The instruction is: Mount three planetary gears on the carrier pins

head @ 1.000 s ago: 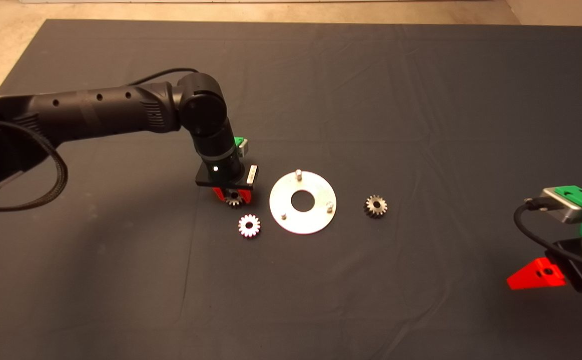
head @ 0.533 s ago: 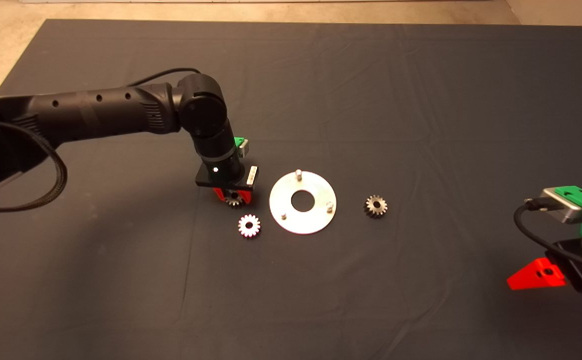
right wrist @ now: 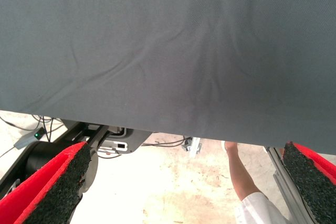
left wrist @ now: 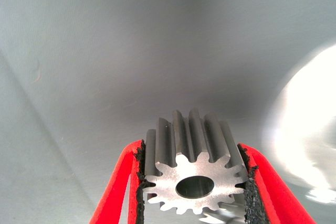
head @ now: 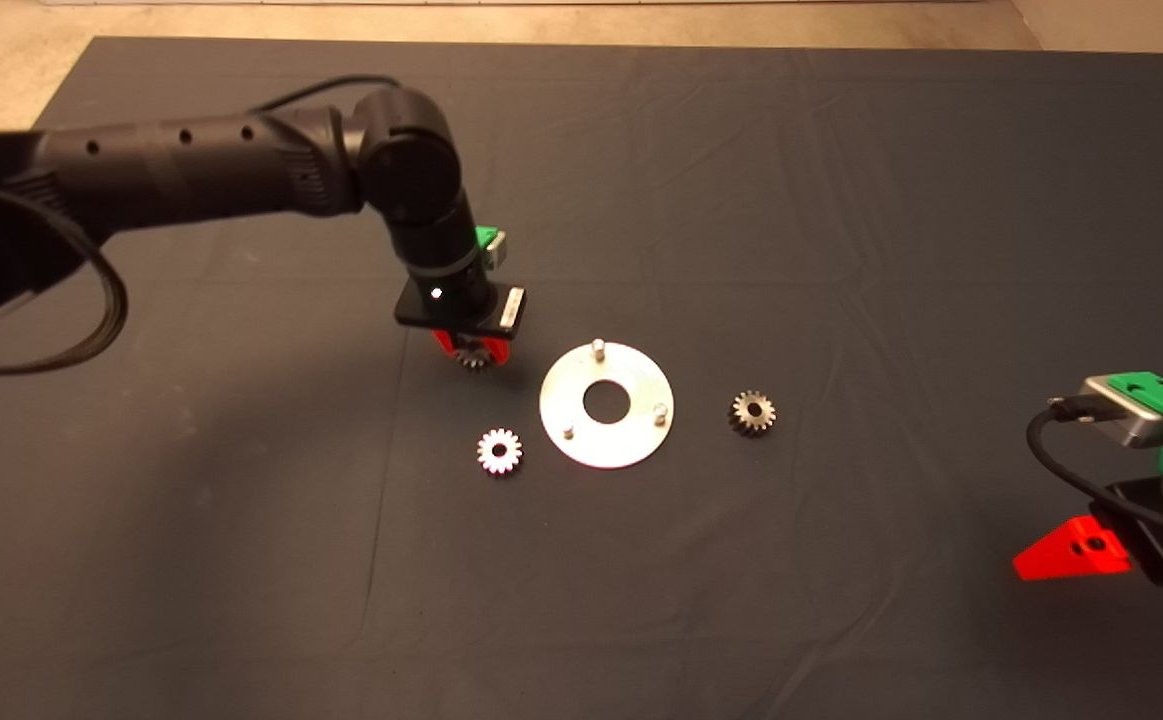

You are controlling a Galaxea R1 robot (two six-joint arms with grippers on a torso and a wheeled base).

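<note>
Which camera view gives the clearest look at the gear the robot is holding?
The left wrist view: the held gear sits large at its bottom centre, teeth and centre hole plain between the left gripper. The head view shows it tiny under the gripper; the right wrist view misses it.

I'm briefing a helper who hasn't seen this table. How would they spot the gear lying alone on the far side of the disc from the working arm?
Find the shiny round disc with three pins mid-mat. On the side facing the parked right gripper lies one small gear, flat on the mat, apart from the disc. It looks darker than the bright gear opposite, and unlike the gear in the left gripper, nothing holds it.
</note>
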